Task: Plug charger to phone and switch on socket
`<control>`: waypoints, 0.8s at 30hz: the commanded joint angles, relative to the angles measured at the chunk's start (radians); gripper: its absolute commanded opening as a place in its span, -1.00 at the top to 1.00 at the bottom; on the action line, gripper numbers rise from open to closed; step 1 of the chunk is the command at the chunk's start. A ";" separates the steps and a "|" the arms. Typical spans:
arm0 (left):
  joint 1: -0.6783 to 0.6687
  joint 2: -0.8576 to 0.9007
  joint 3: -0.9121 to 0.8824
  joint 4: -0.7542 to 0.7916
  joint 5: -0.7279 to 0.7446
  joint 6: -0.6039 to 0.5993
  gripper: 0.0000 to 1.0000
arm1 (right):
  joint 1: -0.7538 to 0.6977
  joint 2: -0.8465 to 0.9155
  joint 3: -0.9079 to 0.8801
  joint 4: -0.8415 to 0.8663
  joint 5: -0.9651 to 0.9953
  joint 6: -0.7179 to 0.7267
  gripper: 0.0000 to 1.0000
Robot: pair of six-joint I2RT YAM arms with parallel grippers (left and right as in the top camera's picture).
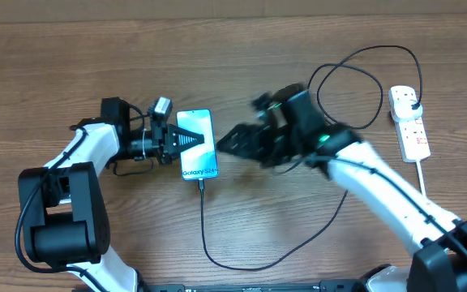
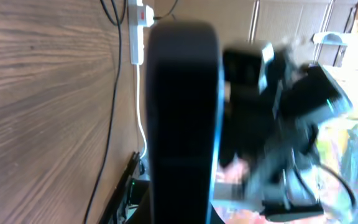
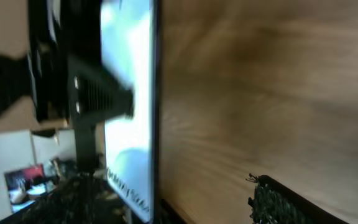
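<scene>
The socket (image 1: pixel 412 123) is laid on the table's (image 1: pixel 217 49) right side, long axis pointing away from the robot, well apart from the nearer right gripper (image 1: pixel 232 144), whose fingers are open. The phone (image 1: pixel 197 122) is clamped by the left gripper (image 1: pixel 183 142), charger (image 1: pixel 203 227) at its near end.

Teal phone (image 1: pixel 197 144), charger (image 1: pixel 203 219) tip at end; socket (image 1: pixel 409 122) apart.

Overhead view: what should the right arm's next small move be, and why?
Probably swing the right end effector toward the phone to grip it beside the left one. The charger already appears plugged into the phone's lower end, the left end effector grips the phone, and neither arm is near the socket's switches.
</scene>
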 commanded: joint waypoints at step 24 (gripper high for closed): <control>-0.046 -0.206 0.192 -0.029 0.070 -0.184 0.92 | -0.035 0.001 -0.019 0.138 -0.422 -0.051 -0.30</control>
